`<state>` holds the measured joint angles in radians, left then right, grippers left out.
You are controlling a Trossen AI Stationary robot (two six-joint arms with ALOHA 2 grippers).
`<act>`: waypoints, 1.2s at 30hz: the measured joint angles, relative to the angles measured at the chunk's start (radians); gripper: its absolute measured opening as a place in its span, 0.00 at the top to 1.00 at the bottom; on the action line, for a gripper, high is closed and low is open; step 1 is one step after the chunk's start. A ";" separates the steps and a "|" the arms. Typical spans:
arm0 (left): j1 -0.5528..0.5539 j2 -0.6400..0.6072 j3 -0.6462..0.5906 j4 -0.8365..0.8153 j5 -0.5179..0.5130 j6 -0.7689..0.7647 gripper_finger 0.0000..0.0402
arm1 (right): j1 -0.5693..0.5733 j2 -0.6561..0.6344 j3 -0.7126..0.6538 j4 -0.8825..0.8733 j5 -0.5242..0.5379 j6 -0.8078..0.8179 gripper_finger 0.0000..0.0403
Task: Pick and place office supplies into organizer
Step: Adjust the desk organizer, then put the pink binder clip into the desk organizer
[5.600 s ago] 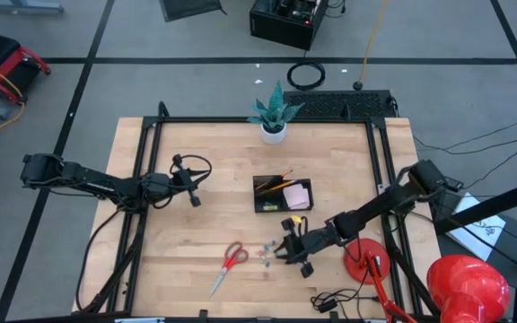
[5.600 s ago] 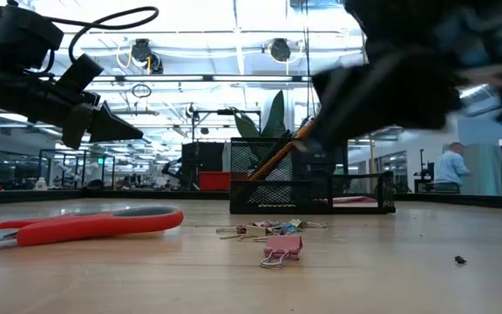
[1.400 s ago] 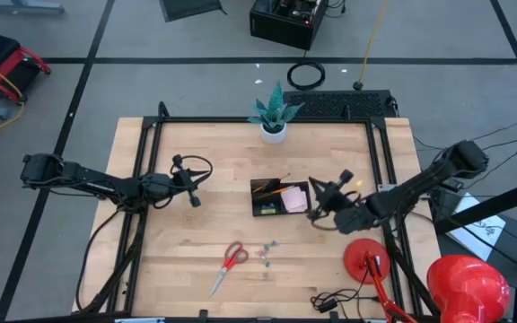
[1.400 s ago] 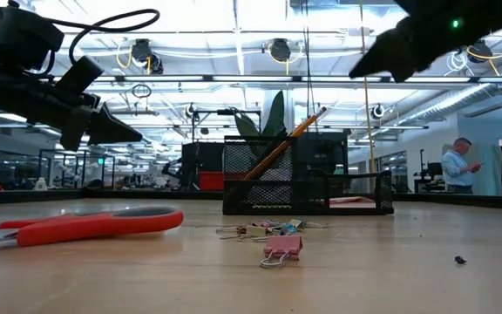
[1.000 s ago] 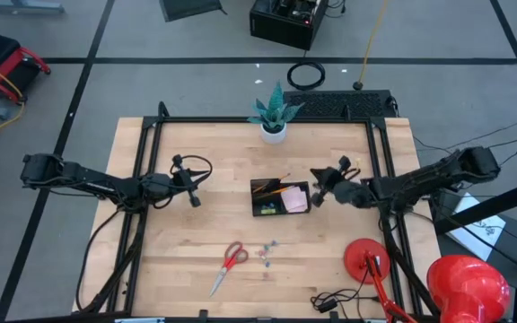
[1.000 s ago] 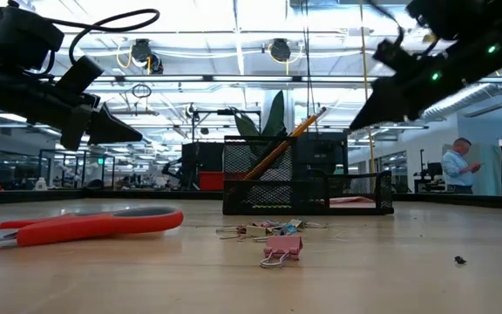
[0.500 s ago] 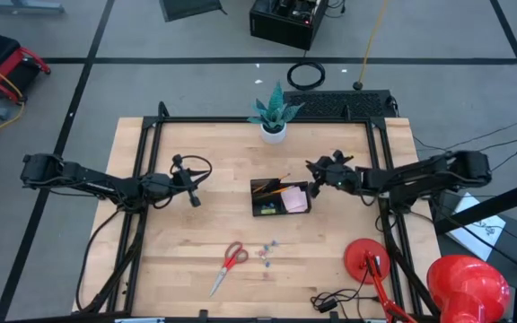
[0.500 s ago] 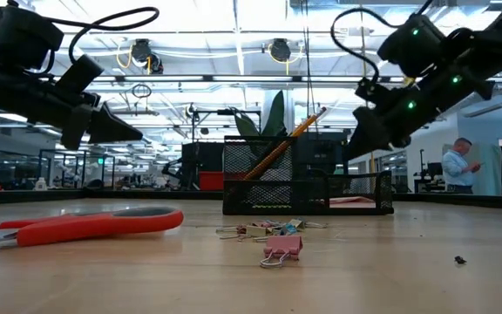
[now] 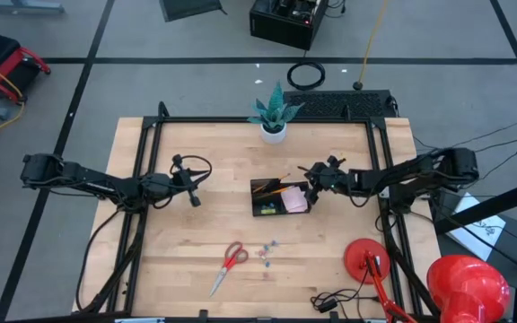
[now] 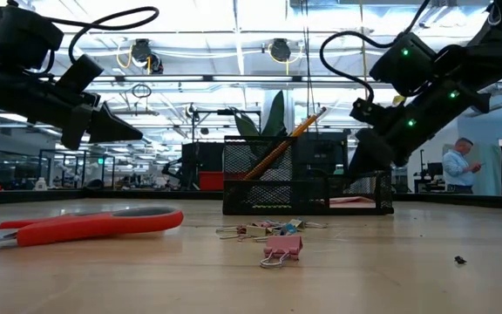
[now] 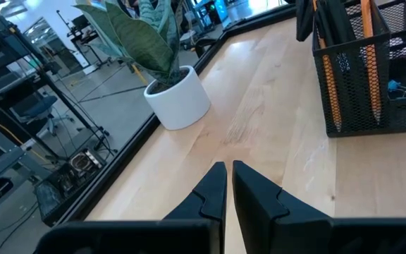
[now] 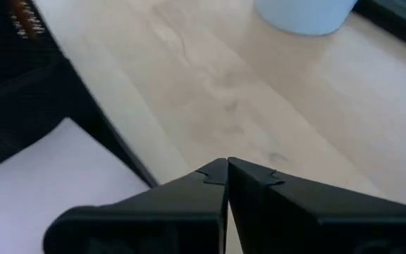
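The black mesh organizer [image 9: 280,197] stands mid-table and holds an orange pencil [image 10: 286,144], dark pens and a pink sticky-note pad [image 9: 296,199]. Red-handled scissors [image 9: 232,263] and small clips [image 9: 267,251] lie on the table nearer the front edge, and a pink binder clip [image 10: 282,249] lies in front of them. My right gripper [image 9: 307,179] is shut and hovers at the organizer's far right corner, its tips [image 12: 226,164] just outside the mesh wall [image 12: 101,120]. My left gripper [image 9: 194,199] is shut and waits left of the organizer, above the table.
A white plant pot [image 9: 274,133] stands near the far edge. A red lamp base [image 9: 366,260] sits at the front right, with its red head [image 9: 467,285] off the table. Cables [image 9: 335,301] lie at the front edge. Bare wood lies between the scissors and my left arm.
My right gripper has swung toward the table's far edge and slightly right, coming down beside the organizer's right end. It has closed. The organizer has shifted slightly left and toward the front edge; the other things on the table have not moved.
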<state>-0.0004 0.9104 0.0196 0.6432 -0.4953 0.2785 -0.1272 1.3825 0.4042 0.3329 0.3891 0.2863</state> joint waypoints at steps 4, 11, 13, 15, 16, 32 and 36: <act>0.000 0.000 0.000 -0.006 0.000 -0.001 0.92 | 0.014 0.002 0.000 -0.001 -0.016 0.019 1.00; 0.000 0.000 0.000 -0.006 0.000 -0.002 0.92 | 0.043 0.002 0.000 -0.001 -0.026 0.024 1.00; 0.000 0.000 0.000 -0.006 -0.001 -0.003 0.92 | 0.051 0.002 0.000 -0.001 -0.028 0.032 1.00; 0.000 0.000 0.000 -0.006 -0.001 -0.004 0.92 | 0.060 0.002 0.000 -0.001 -0.028 0.042 1.00; 0.000 0.000 0.000 -0.006 -0.001 -0.004 0.92 | 0.066 0.002 0.000 -0.002 -0.028 0.046 1.00; 0.000 0.000 0.000 -0.013 -0.001 -0.007 0.92 | 0.093 -0.021 0.000 -0.004 0.162 0.013 0.96; 0.000 0.000 0.000 -0.013 -0.002 0.000 0.92 | 0.110 -0.079 0.000 -0.001 0.189 -0.040 0.94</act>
<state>-0.0002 0.9104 0.0200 0.6305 -0.4969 0.2783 -0.0174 1.3038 0.4042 0.3321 0.5780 0.2462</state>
